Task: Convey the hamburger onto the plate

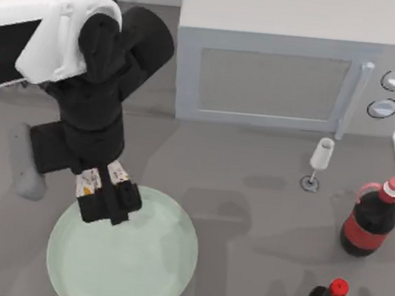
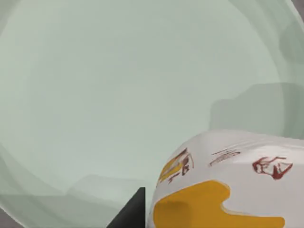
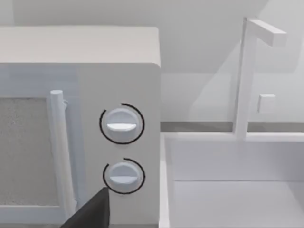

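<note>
i see the microwave [image 1: 298,67] at the table's far side, right of centre. nearer, at the left, lies the plate [image 1: 152,269]. my left gripper [image 1: 107,202] hangs over its far rim, fingers clamped on the hamburger [image 2: 228,185], held above the plate, not touching.
</note>
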### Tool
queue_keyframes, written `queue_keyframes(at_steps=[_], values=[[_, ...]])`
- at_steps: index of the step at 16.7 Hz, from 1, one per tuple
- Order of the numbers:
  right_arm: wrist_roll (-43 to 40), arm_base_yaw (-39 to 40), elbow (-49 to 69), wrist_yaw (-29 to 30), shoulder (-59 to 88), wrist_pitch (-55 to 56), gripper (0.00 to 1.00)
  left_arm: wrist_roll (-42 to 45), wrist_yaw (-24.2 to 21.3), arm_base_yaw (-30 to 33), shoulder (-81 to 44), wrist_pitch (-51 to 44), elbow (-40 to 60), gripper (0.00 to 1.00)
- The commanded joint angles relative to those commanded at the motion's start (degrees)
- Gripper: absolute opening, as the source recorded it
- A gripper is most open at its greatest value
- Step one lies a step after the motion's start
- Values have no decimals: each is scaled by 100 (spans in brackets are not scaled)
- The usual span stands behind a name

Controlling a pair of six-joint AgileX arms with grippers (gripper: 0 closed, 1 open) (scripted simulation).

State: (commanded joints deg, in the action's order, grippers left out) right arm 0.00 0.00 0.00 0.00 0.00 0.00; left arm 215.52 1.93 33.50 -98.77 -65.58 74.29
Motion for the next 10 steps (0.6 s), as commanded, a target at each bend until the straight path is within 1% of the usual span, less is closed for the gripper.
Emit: queue_keyframes(at_steps=[2, 5, 8, 10], values=[[0, 0, 0, 0, 0, 0, 100, 710, -24, 209, -62, 37, -80, 0], [0, 0, 0, 0, 0, 0, 100, 1470, -52, 441, -168, 79, -165, 0], [0, 0, 0, 0, 0, 0, 100, 1900, -66, 570, -240, 106, -215, 0], [0, 0, 0, 0, 0, 0, 100, 1979, -68, 589, -255, 110, -223, 0]])
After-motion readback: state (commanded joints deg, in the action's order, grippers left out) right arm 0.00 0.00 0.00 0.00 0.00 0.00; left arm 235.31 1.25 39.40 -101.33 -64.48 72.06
